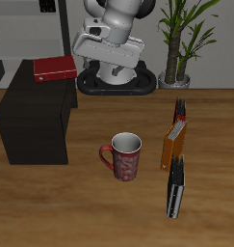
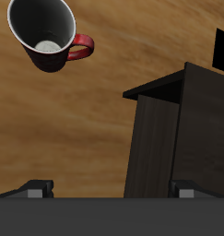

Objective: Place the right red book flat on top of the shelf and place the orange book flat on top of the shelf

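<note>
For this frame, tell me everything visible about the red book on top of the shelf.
The right red book is a thin dark-red hardcover with its red spine along its near side. It lies flat, closed, on the flat top of the shelf, toward the shelf's back, slightly skewed to its edges. Only the shelf touches it; the gripper hangs apart from it, above the table. The wrist view does not show the book.

In the exterior view the jaws show below the hand, spread wide apart. The wrist view cuts off the shelf [image 2: 178, 129] at its edges, and shows the tips of the fingers [image 2: 35, 189].
</note>
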